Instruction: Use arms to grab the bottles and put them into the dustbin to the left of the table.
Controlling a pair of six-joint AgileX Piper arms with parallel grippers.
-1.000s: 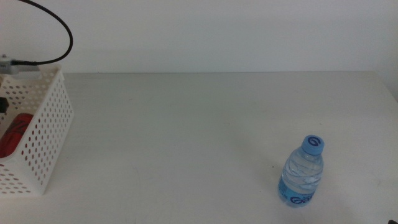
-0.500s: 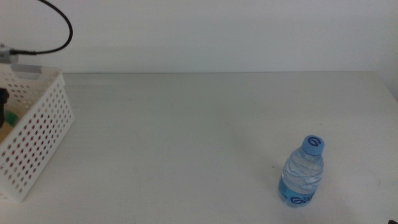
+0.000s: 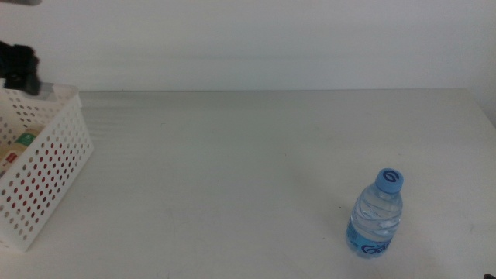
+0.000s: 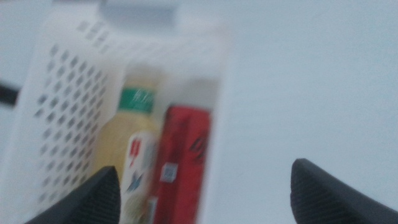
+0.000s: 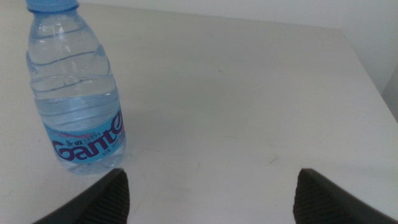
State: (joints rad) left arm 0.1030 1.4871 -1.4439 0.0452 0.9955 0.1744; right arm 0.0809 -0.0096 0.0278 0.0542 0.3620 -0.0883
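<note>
Left pincer (image 4: 202,186) lifted off basket (image 3: 54,167) at upper left, wide open, empty; right pincer (image 5: 208,190) wide open beside water bottle (image 3: 377,213).

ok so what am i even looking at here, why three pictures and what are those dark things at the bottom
It is one moment seen by three cameras on a two-armed robot at a table. The middle view looks down from above. The other two come from cameras on each arm's wrist, and the dark shapes at the bottom are that arm's own two jaws. The left gripper is open and empty above the white basket, which holds a yellow bottle and a red box side by side. The right gripper is open and empty too, low over the table beside a water bottle, which stands upright. Nothing is being held.
</note>
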